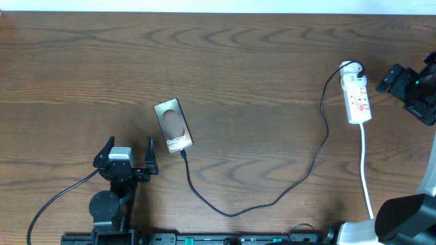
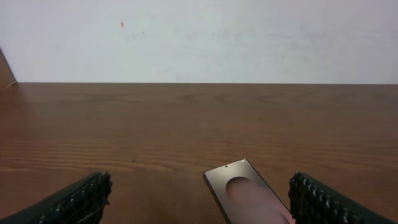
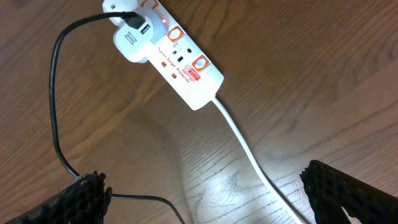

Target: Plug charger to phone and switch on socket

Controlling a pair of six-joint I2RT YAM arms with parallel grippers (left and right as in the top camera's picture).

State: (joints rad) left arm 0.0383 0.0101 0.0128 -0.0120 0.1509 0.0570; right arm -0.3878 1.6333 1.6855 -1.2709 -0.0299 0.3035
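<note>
Overhead: the phone [image 1: 174,124] lies just ahead-right of the left pincer [image 1: 128,150]. The socket [image 1: 357,95] sits beside the right pincer [image 1: 392,78], likely the nearer arm for its switch. Left wrist: jaws spread, the phone's long axis running away. Right wrist: jaws wide apart, the socket slanting ahead-left, the charger [image 3: 56,93] at its far end.

It looked like a robotics lab bench, not a home. A bare dark-brown wood-grain table [image 1: 245,61] stood against a plain white wall [image 2: 249,37]. A black mounting rail [image 1: 204,239] ran along the table's near edge. A black left robot arm [image 1: 105,206] rose at the table's left end and a right robot arm [image 1: 409,216] at its right end.
</note>
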